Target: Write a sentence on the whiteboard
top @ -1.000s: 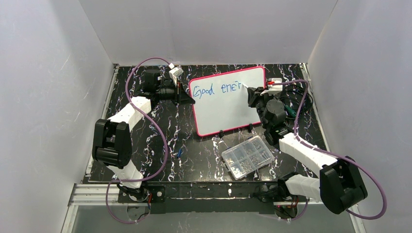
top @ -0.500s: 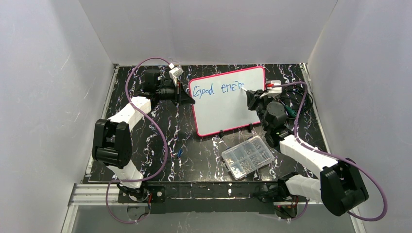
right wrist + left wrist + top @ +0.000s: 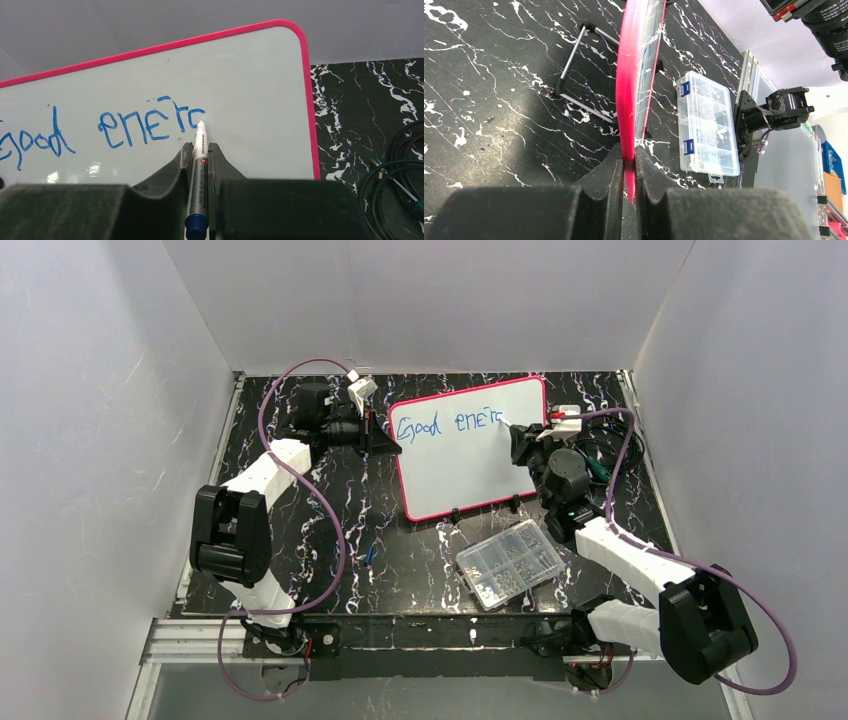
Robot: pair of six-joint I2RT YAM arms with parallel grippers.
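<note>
The whiteboard [image 3: 468,468] stood propped up, tilted back on its small black feet, toward the far middle of the black marbled table [image 3: 410,555]. The left gripper [image 3: 385,440] was clamped on the board's left edge. In the left wrist view the pink-red frame [image 3: 628,100] ran straight in between the two black fingers [image 3: 611,170], which pressed on it from both sides.

The right gripper [image 3: 516,438] was at the board's upper right and closed around a marker [image 3: 200,165] with a blue end cap. The marker pointed away from the gripper at the board, and its tip [image 3: 201,123] touched the white surface just after the last blue stroke. The sentence [image 3: 150,125] so far read "Good ener" along the top line, followed by a small open curve next to the tip. The board below it was blank.

A clear parts box [image 3: 508,562] lay flat on the table just in front of the board, apart from both grippers.
</note>
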